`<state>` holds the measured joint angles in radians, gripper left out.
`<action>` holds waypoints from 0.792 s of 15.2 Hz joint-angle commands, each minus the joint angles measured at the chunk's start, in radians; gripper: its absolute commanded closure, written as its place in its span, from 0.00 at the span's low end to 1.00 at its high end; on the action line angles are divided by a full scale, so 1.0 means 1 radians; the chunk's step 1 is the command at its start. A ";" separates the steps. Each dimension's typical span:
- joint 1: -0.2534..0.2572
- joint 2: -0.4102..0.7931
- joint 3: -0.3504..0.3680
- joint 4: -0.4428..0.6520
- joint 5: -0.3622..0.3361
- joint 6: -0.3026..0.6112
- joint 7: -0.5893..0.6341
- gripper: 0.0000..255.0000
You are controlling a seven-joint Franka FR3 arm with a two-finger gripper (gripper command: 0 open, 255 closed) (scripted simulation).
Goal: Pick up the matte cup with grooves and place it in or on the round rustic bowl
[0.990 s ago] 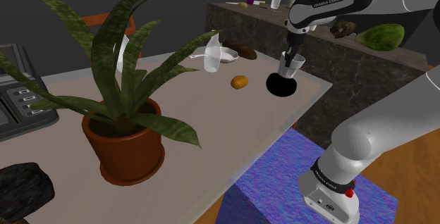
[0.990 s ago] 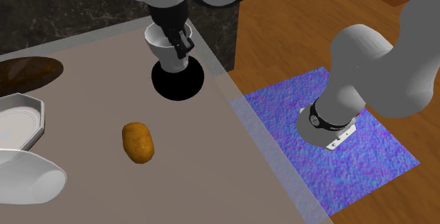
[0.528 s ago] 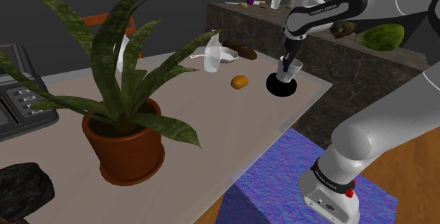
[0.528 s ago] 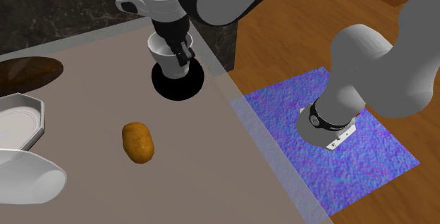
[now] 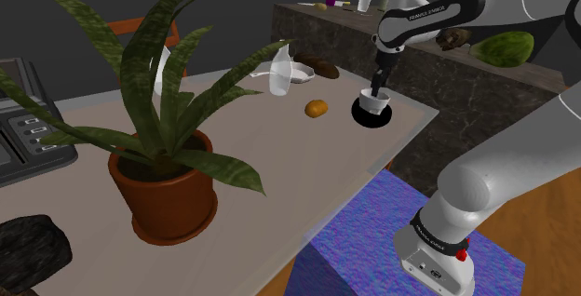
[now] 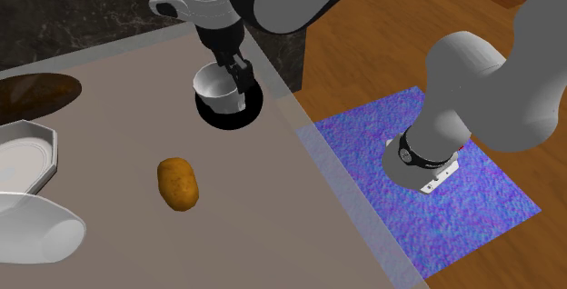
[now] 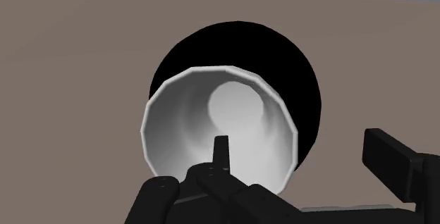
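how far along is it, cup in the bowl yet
Done: the white cup sits upright on the black bowl. In hand: the tool straddles the cup's rim with its fingers apart, one inside and one outside, not clasping it. Left: lifting the tool clear.

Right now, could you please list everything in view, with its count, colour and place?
table: one, grey-brown.
bowl: one, black, near a corner of the table.
cup: one, white, inside the bowl.
potato: one, brown, on the table, apart from the bowl.
dish: one, white, at the second exterior view's left edge.
bottle: one, white, on the table by the dish.
potted plant: one, green leaves in a red-brown pot, on the table.
keypad device: one, dark, at the shoulder view's left edge.
counter: one, dark stone, behind the table, with small things on it.
stand: one, blue, beside the table.
arm: one, white with dark joints, reaching over the bowl.
fingers: two, black, apart, one inside the cup, one outside it.
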<state>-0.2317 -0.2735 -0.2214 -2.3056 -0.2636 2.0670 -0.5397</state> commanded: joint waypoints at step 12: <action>0.011 -0.037 0.021 0.092 0.013 -0.131 -0.003 0.00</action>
<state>-0.2212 -0.3097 -0.2009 -2.2136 -0.2510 1.9371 -0.5429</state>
